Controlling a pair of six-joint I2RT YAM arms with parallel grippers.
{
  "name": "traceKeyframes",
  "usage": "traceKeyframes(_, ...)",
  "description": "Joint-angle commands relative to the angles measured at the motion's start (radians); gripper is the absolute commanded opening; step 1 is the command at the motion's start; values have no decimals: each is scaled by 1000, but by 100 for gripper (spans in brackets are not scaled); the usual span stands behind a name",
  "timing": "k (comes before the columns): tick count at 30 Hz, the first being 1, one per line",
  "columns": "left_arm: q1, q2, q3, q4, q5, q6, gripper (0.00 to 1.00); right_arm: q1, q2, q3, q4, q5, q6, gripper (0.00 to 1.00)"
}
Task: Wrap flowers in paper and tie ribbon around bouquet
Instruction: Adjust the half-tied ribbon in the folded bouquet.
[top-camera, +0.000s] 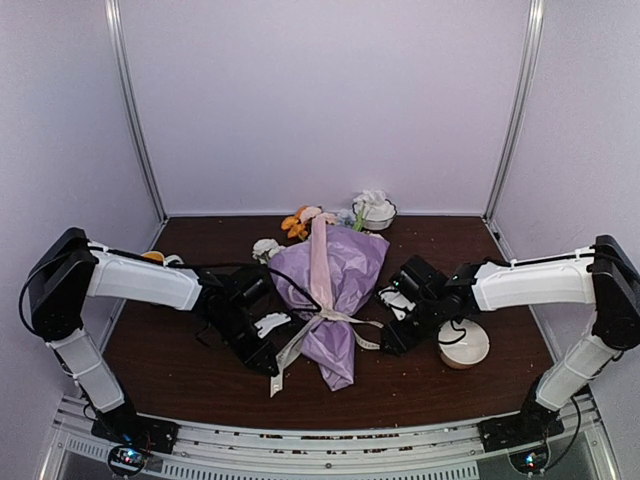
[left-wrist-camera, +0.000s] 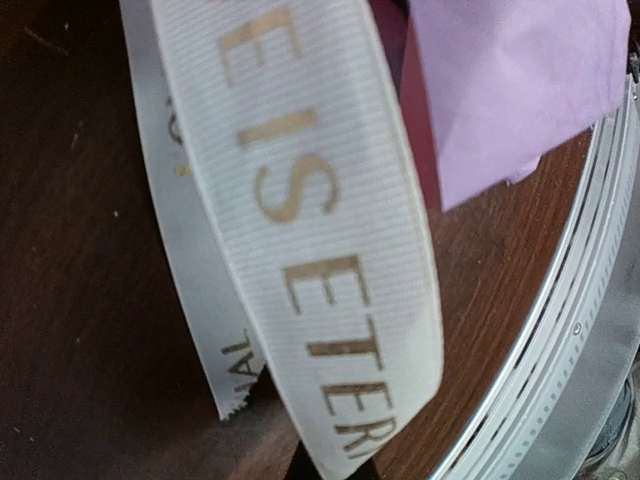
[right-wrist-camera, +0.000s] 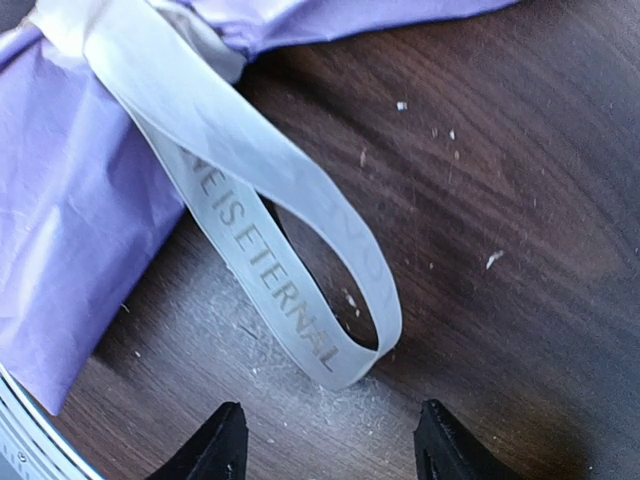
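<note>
Checking in from the remote station. The wrap part looks done to me: the bouquet (top-camera: 335, 290) lies mid-bench, narrow end toward me, with the flowers (top-camera: 300, 222) poking out the far end of the purple paper (right-wrist-camera: 70, 230). The ribbon (right-wrist-camera: 300, 260) is already cinched around the narrow neck, so I'd say we're in the tying step, working the tails into a knot or bow.

The left hand (top-camera: 265, 350) is pressed together, and as far as I can tell it's pinching the left tail. That strip fills the left wrist view, though the fingers themselves barely show. The right hand (right-wrist-camera: 330, 450) is spread, with the right-side loop lying on the bench (top-camera: 180, 370) just ahead of its fingertips, not touching.

My guess for the next move: bring the right hand forward, close it on that loop, then pull both sides apart evenly so the cone doesn't roll.

Room-wise, the paper tip sits near the front rail (top-camera: 300, 435), so no dragging it toward me. There's a white bowl (top-camera: 463, 343) just beside the right arm, which limits an outward pull. The left side has more open bench.
</note>
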Motion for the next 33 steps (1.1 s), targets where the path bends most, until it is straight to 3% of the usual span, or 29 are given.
traceKeyframes(1, 1, -8, -18, -131, -5, 7, 0, 0, 20, 46, -4, 18, -18, 59)
traceKeyframes(13, -1, -21, -56, -176, 30, -59, 1, 0, 61, 94, -34, 55, -25, 66)
traceKeyframes(15, -1, -52, -31, -174, -22, -41, 30, 1, 61, 90, -43, 80, -17, 66)
traceKeyframes(17, -2, -110, 5, -153, -84, -16, 52, 6, 62, 86, -57, 106, -11, 67)
traceKeyframes(19, -1, -193, 30, -87, -160, 8, 66, 19, 50, 75, -59, 124, -8, 67)
traceKeyframes(22, 12, -278, 39, 41, -207, 57, 75, 27, 40, 52, -39, 104, -3, 67)
traceKeyframes(25, 61, -250, 89, 129, -189, 64, 76, 28, 40, 46, -10, 68, 5, 65)
traceKeyframes(30, 156, -1, 289, 125, -130, 24, 56, 28, 54, 56, 7, 48, 8, 63)
traceKeyframes(33, 180, 96, 360, 166, -83, -17, 55, 27, 66, 56, 7, 55, 10, 62)
